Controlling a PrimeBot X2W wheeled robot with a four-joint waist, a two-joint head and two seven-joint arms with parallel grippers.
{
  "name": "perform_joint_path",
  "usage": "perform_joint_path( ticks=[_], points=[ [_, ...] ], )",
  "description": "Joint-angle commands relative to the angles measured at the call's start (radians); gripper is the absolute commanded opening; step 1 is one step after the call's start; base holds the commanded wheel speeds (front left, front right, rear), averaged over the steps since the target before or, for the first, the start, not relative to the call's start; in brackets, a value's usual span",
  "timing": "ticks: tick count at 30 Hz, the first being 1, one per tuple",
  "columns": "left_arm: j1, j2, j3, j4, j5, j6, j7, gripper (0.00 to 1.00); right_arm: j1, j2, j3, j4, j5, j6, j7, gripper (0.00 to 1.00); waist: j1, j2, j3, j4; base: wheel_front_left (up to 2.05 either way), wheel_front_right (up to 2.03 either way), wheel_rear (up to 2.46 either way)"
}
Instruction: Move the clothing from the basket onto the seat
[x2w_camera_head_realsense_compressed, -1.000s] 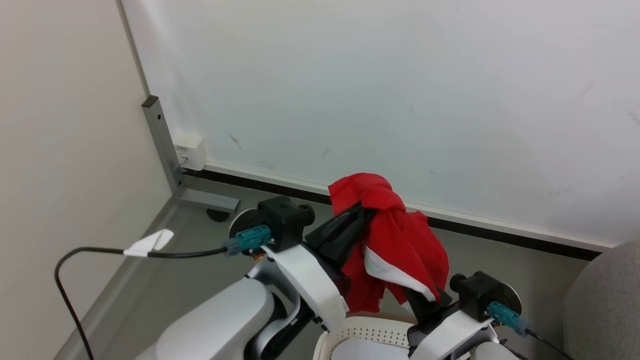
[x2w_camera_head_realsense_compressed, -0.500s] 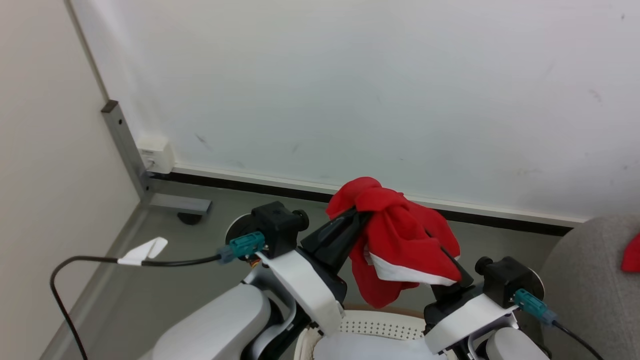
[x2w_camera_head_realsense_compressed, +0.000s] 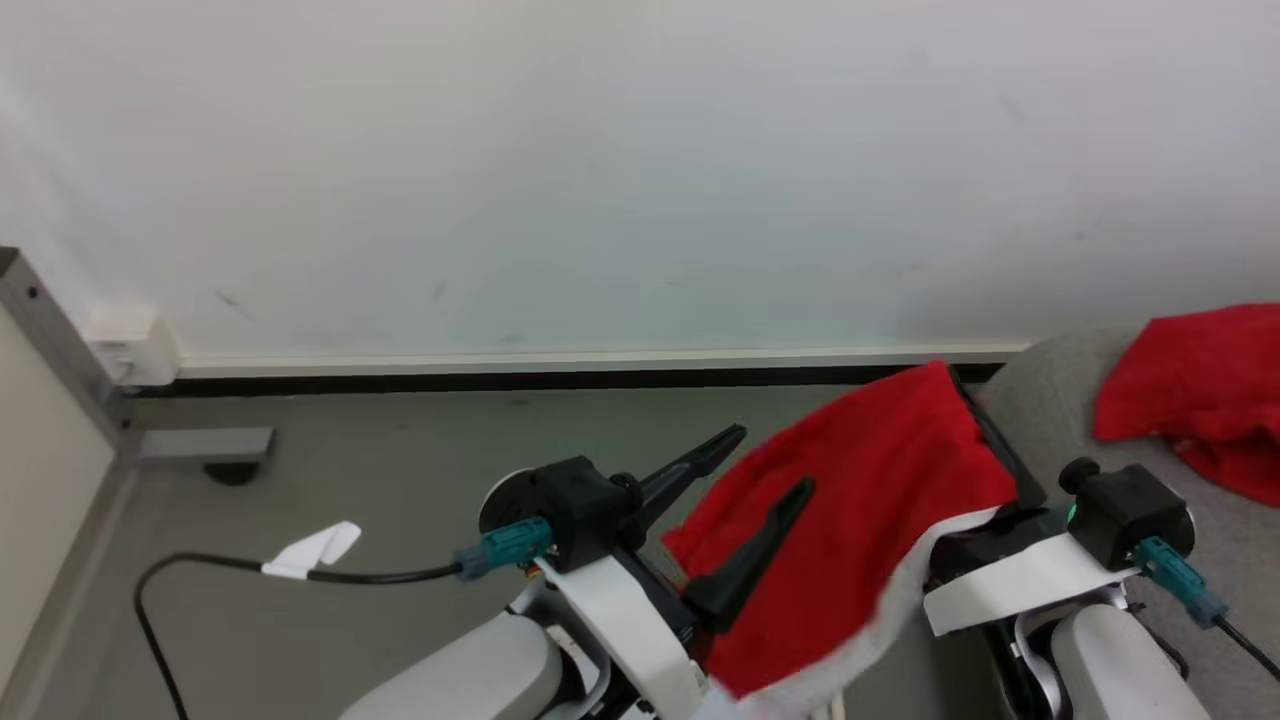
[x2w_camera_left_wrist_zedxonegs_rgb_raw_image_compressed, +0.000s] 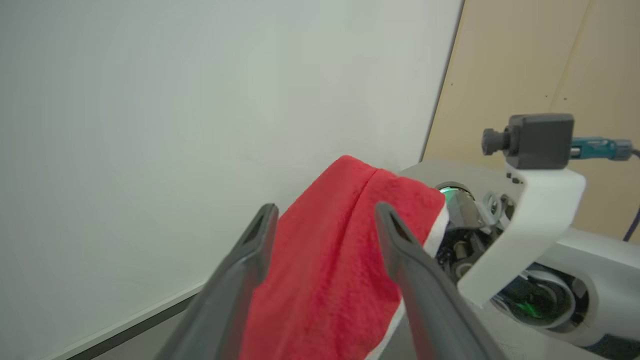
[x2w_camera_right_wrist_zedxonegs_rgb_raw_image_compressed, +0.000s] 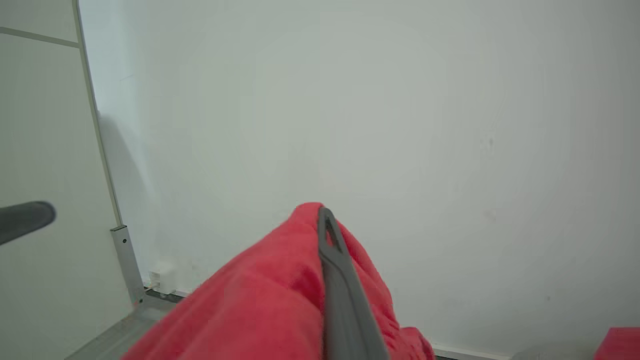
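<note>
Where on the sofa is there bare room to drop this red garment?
Bare grey sofa shows along its rounded near edge, between the carried garment and the red garment lying there, and below that one in the head view. Its upper right is crowded.

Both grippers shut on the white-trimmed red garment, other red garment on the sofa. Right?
No: the left gripper is open, jaws wide apart, per the left wrist view. The right gripper is shut on the white-trimmed red garment; the other red garment lies on the sofa.
</note>
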Motion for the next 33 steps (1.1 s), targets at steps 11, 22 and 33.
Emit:
perform_joint_path(
  ticks=[11, 22, 33],
  points=[
    [0.024, 0.019, 0.000, 0.001, 0.048, 0.001, -0.042, 1.00, 0.026, -0.036, -0.107, -0.130, -0.033, -0.002, 0.033, 0.00, -0.0001, 0.0000, 0.055, -0.226, 0.00, 0.00, 0.00],
    [0.057, 0.012, -0.008, 0.022, 0.104, -0.022, -0.065, 1.00, 0.140, -0.023, -0.200, -0.361, -0.016, -0.002, 0.124, 0.00, -0.0001, 0.0000, 0.068, -0.338, 0.00, 0.00, 0.00],
    [0.041, 0.008, -0.001, 0.026, 0.140, -0.045, -0.068, 1.00, 0.135, -0.033, -0.248, -0.475, -0.043, -0.002, 0.185, 0.00, -0.0001, 0.0000, 0.118, -0.332, 0.00, 0.00, 0.00]
  ],
)
